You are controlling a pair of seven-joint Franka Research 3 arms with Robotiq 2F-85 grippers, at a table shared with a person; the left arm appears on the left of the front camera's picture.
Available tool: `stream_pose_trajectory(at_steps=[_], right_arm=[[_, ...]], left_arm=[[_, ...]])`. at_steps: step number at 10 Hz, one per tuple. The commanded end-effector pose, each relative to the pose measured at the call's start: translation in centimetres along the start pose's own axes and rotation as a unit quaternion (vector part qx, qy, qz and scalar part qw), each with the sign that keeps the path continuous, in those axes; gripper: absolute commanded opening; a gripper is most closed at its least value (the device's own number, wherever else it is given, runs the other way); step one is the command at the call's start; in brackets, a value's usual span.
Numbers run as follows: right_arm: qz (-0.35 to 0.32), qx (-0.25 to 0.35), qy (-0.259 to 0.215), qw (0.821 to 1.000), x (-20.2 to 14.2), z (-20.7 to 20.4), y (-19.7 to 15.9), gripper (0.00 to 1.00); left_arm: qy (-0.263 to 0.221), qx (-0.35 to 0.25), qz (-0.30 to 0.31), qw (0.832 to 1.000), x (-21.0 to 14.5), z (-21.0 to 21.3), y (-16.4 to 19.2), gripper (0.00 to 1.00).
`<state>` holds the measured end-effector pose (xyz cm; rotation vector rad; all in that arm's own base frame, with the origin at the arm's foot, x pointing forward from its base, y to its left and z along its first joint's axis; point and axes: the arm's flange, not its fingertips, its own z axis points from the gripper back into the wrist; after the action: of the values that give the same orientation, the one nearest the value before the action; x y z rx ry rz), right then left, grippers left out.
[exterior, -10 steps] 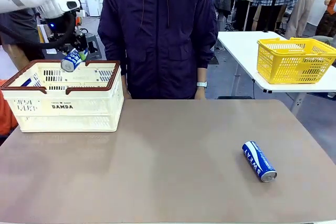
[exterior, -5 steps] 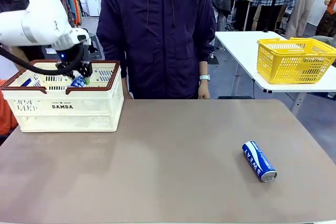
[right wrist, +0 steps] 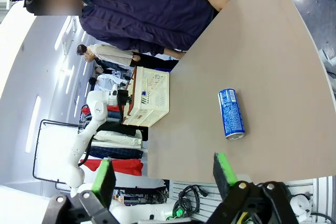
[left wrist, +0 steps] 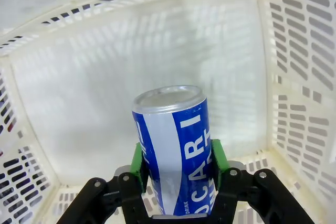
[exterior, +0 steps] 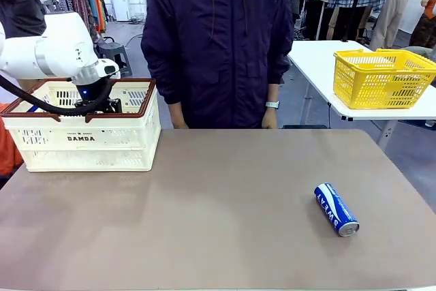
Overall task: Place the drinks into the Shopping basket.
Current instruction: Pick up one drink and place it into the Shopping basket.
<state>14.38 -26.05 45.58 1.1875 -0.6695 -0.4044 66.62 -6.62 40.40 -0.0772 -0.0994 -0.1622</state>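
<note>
Right, closest to us the right gripper [right wrist: 164,174] hangs clear of the table [exterior: 218,189], its green pads spread wide with nothing between them. Just beyond, on the right half of the brown top, we see a loose blue can [exterior: 336,209] lying on its side, silver end toward us, well apart from everything else. Over at the far left sits the cream Shopping basket [exterior: 82,138], brown rim, DAMDA on its side. The left gripper [left wrist: 177,163] is down inside it, pads clamped on either side of a second blue can [left wrist: 170,129], silver top pointing away from the basket floor; whether it touches that floor, we can't quite tell. Behind the table stands a person [exterior: 218,46] in a dark purple jacket, hands hanging at the far edge. Farthest off, a yellow mesh basket [exterior: 381,76] rests on a white table [exterior: 313,59].
</note>
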Motion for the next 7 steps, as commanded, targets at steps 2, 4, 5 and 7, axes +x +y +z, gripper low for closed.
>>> stream_pose_trajectory(at_steps=[2, 4, 5, 7], right_arm=[[0.012, 0.012, -0.011, 1.0, 0.3, 0.0, 0.4, 1.0], [0.012, 0.012, -0.011, 1.0, 0.3, 0.0, 0.4, 1.0], [0.012, 0.012, -0.011, 1.0, 0.3, 0.0, 0.4, 1.0], [0.012, 0.012, -0.011, 1.0, 0.3, 0.0, 0.4, 1.0]], left_arm=[[-0.003, 0.012, 0.007, 1.0, 0.4, 0.3, -0.1, 0.57], [-0.005, 0.017, 0.012, 1.0, 0.2, 0.9, 0.1, 1.0], [-0.011, 0.019, 0.014, 1.0, 0.0, 1.4, 0.2, 1.0], [-0.028, 0.019, 0.017, 0.999, -0.7, 3.8, 0.4, 1.0]])
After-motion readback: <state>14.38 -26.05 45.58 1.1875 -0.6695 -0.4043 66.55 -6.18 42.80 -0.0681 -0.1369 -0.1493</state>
